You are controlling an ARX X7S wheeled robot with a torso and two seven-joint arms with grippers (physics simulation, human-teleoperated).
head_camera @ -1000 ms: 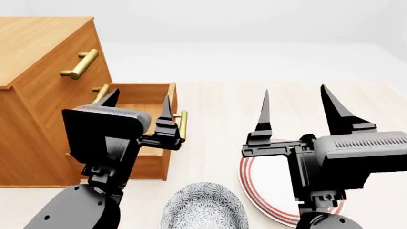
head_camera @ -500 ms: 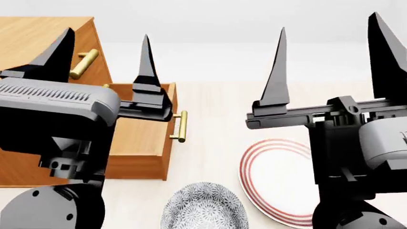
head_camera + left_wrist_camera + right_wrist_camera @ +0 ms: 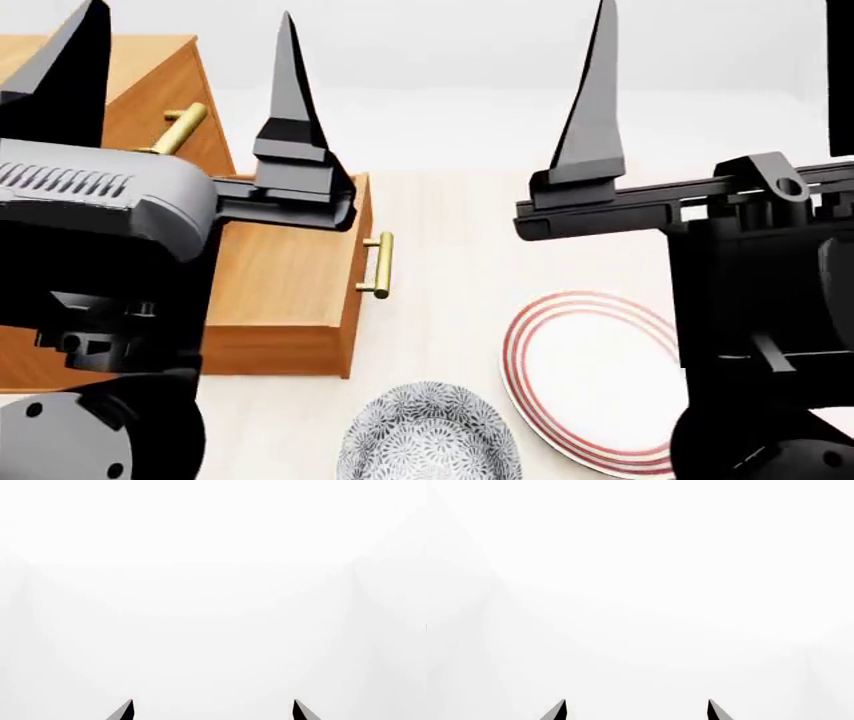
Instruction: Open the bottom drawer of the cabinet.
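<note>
Though blank white from both wrists, bottom drawer out overhead, both end effectors spread, empty.

The floor is pale, light-wood planking with faint grain, running from the near edge of the head view back to a soft boundary where it meets a plain white wall. The wall is bare and evenly lit; light is diffuse, with only faint shadows on the floor. Both wrist views show nothing but white, with dim, barely visible seams where flat white surfaces meet at the sides.
</note>
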